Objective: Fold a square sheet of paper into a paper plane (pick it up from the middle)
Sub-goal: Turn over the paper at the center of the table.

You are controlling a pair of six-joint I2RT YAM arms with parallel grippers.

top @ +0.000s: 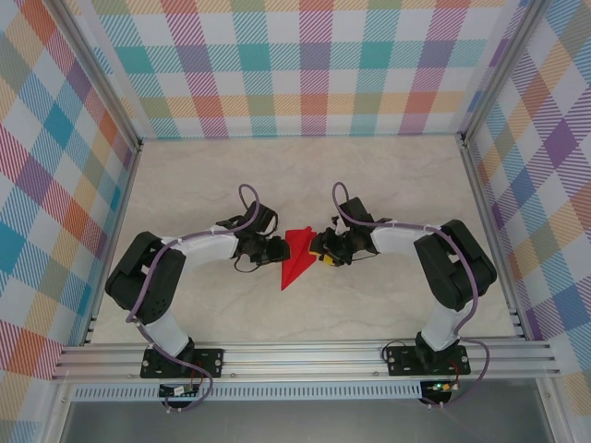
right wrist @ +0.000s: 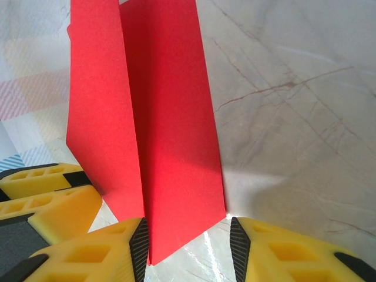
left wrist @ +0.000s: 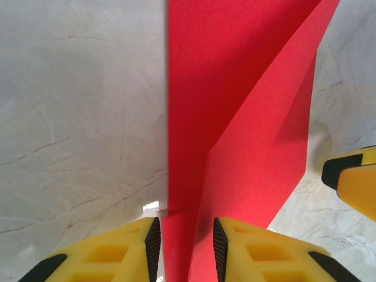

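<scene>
Top external: paper plane (top: 295,257) between two parted claws

Nearest, rail (top: 305,355) carrying both arm bases (top: 182,361). Further in, left claw (top: 275,249) and right claw (top: 320,249) facing each other, each parted, pads (left wrist: 218,247) loosely astride paper plane, not clamped. Middle of desk (top: 231,175), nose pointing near-left. Beyond, pale marbled top, then checked pastel walls (top: 314,65).

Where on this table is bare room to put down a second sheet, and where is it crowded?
Crowded: the centre, where the left gripper and right gripper flank the paper plane. Widest free patch: the far table, between them and the back wall. Smaller: between the plane's tip and the front rail.
</scene>
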